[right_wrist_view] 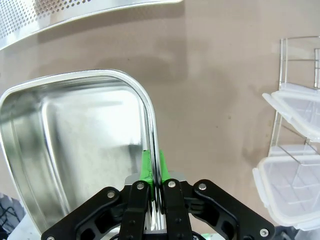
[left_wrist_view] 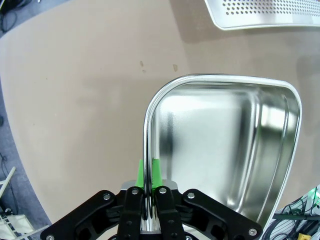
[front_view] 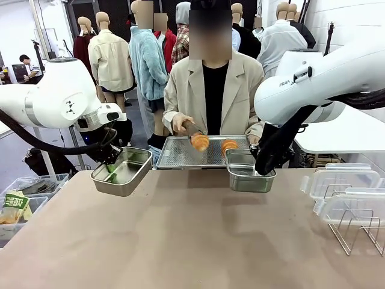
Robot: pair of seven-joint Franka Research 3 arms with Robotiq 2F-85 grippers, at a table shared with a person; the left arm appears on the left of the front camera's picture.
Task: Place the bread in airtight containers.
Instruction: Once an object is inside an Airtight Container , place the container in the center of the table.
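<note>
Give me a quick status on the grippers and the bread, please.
Left gripper shut on left container rim; right gripper shut on right container rim. Both empty. Two rolls at tray, person's hand by one. Nothing blocking.

Perforated tray [left_wrist_view: 260, 15]: cut by top edge, left wrist view.
Clear lids [right_wrist_view: 295, 107]: cut by right edge.
Right container [right_wrist_view: 75, 150]: clipped at left edge.
Wire rack [front_view: 352, 235]: runs off right edge, front view.

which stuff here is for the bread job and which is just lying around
For the job: bread roll, second roll, left container, right container, clear lids, perforated tray.

Lying about: wire rack, plastic bin.
</note>
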